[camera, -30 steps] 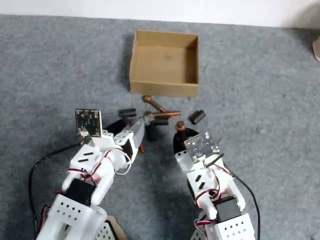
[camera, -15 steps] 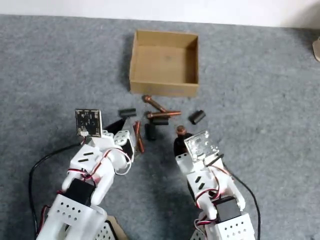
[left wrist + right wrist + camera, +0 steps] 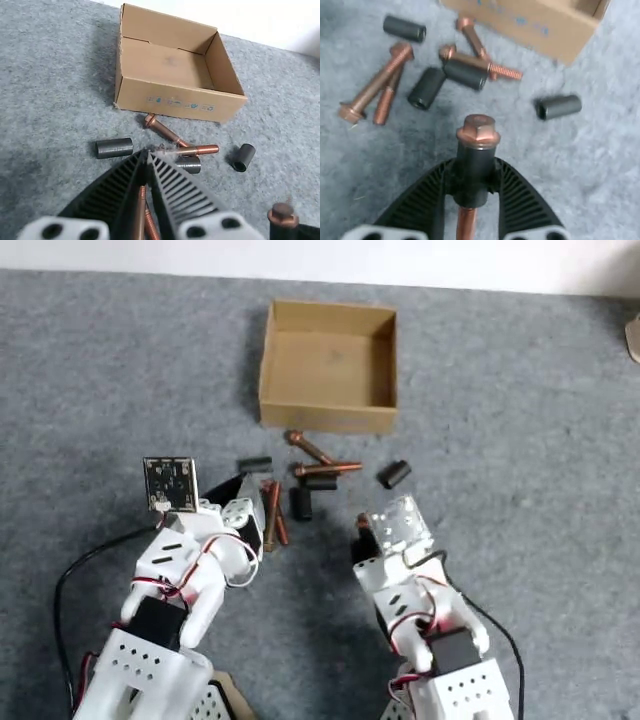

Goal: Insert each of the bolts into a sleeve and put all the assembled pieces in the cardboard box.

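My right gripper [image 3: 475,172] is shut on a black sleeve with a copper bolt [image 3: 478,131] through it, held upright above the carpet [image 3: 362,528]. My left gripper [image 3: 146,154] is shut and empty, just over two loose bolts [image 3: 274,515] that lie crossed on the carpet [image 3: 372,92]. Two more bolts [image 3: 318,458] lie in front of the cardboard box [image 3: 325,418], which is empty. Loose black sleeves lie around them: one to the left [image 3: 114,148], one beside the bolts [image 3: 188,164], one to the right [image 3: 243,157], and another nearer me [image 3: 300,502].
Grey carpet covers the whole work area. The box [image 3: 175,100] stands at the back, open side up, a short way behind the parts. A pale wall edge runs along the far side.
My left gripper has closed, and two bolts now lie beside it. My right gripper has pulled back toward its arm with the assembled piece.
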### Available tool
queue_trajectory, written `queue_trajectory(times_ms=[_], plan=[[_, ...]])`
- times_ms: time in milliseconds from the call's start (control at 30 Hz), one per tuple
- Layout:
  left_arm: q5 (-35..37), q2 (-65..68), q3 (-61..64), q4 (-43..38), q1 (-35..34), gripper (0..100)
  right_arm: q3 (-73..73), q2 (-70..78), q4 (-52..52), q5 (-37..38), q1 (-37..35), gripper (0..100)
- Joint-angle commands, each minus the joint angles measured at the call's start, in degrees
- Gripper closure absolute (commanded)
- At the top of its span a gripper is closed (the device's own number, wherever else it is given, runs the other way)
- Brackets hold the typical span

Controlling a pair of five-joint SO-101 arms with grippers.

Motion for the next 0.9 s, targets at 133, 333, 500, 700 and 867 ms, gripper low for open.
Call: queue_trajectory(times_ms=[133,333,500,700,867], plan=[[0.6,-0.1,-0.1,0.4,-0.6,99,-14.8,21.6,-7.3,-1.1,1.2,99.5],[0.6,-0.1,0.0,0.4,-0.7,99,-26.0,35.6,-8.5,-1.1,1.2,99.5],[0.6,-0.1,1.3,0.2,-0.7,99,-35.6,47.2,-8.5,-0.6,1.2,99.5],[0.6,-0.1,1.5,0.2,-0.7,99,-48.2,61.3,-8.5,-0.6,1.3,99.5],[0.5,-0.1,2.6,0.1,-0.6,99,-57.8,71.2,-8.5,-0.6,2.8,99.5]])
